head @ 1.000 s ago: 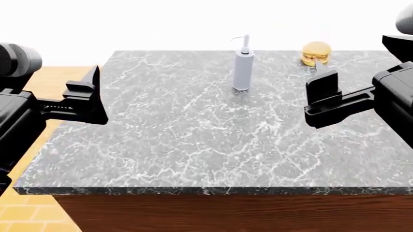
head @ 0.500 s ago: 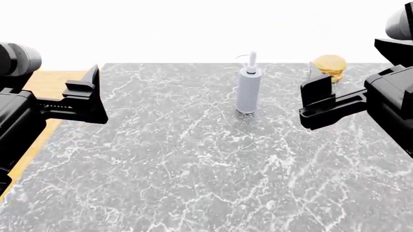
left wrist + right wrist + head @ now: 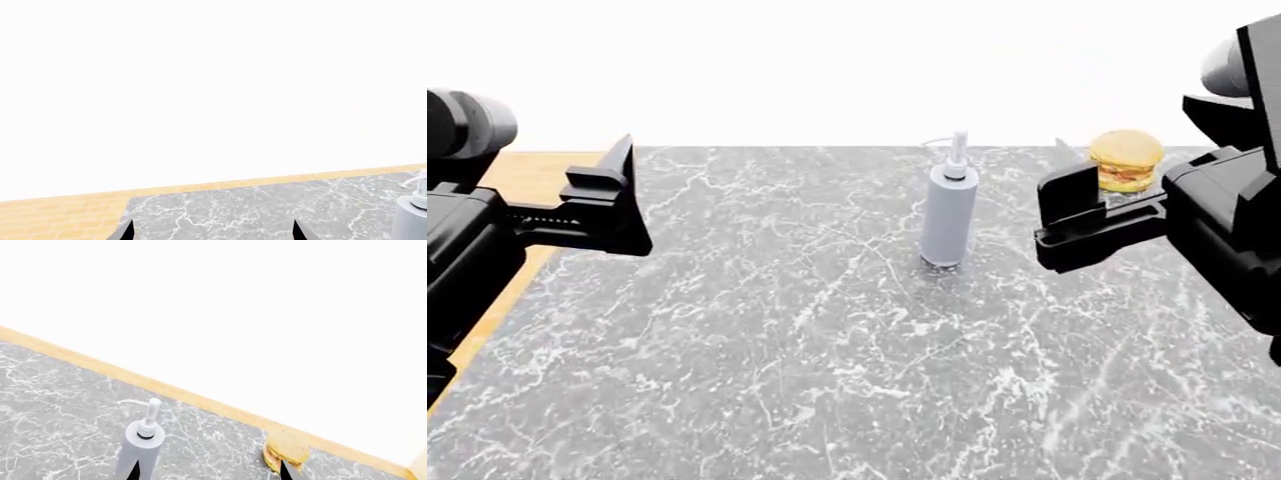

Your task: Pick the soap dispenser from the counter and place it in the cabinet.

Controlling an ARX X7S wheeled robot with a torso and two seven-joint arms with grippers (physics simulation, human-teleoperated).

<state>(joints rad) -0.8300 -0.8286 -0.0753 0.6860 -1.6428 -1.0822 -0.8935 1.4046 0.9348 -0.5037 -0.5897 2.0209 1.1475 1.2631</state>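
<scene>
The soap dispenser [image 3: 948, 215], a slim pale grey bottle with a white pump, stands upright on the counter [image 3: 761, 330] toward its far side. My left gripper [image 3: 614, 195] hovers open over the counter's left part, far from the bottle. My right gripper [image 3: 1068, 215] is open just right of the bottle, not touching it. In the right wrist view the soap dispenser [image 3: 141, 447] rises beyond one fingertip of my right gripper [image 3: 209, 474]. My left gripper [image 3: 210, 235] shows only bare counter [image 3: 267, 210] between its tips, with the soap dispenser [image 3: 413, 215] at the frame's edge. The cabinet is out of view.
A burger [image 3: 1126, 160] sits on the counter behind my right gripper, near the far right corner; the burger [image 3: 285, 455] lies close to one fingertip in the right wrist view. Tan tiled floor [image 3: 541, 165] shows past the counter's left edge.
The head view has moved forward over the counter, whose front edge has dropped out of sight. The dispenser and burger now appear nearer and lower. The right gripper has shifted slightly toward the bottle.
</scene>
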